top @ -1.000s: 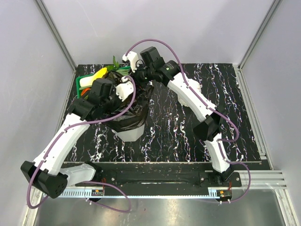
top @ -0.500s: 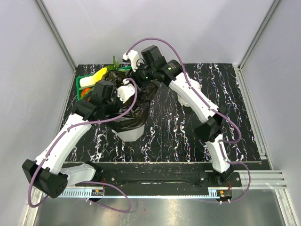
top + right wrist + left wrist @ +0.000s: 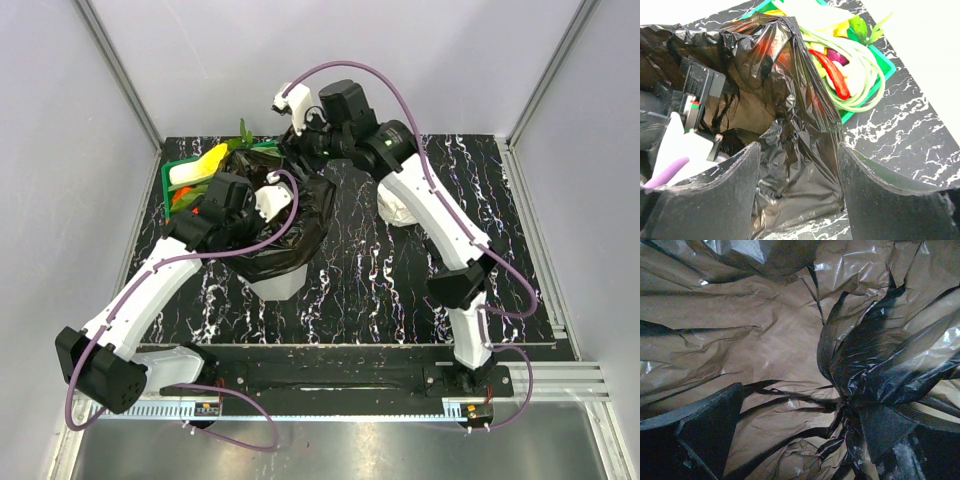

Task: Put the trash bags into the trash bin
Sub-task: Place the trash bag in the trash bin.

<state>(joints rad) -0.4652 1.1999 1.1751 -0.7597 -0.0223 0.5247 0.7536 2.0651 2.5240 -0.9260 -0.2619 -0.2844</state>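
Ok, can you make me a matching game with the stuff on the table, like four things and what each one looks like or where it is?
Things:
1 trash bag
2 trash bin
3 basket
4 left gripper

Clues:
a green, full of toy vegetables
b glossy black
c white, bag draped over it
d open, down inside the bag

Pairs: 1-b, 2-c, 3-a, 4-d

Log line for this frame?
left gripper: open, inside trash bag | right gripper: open, at bag rim | trash bin: bag draped over it
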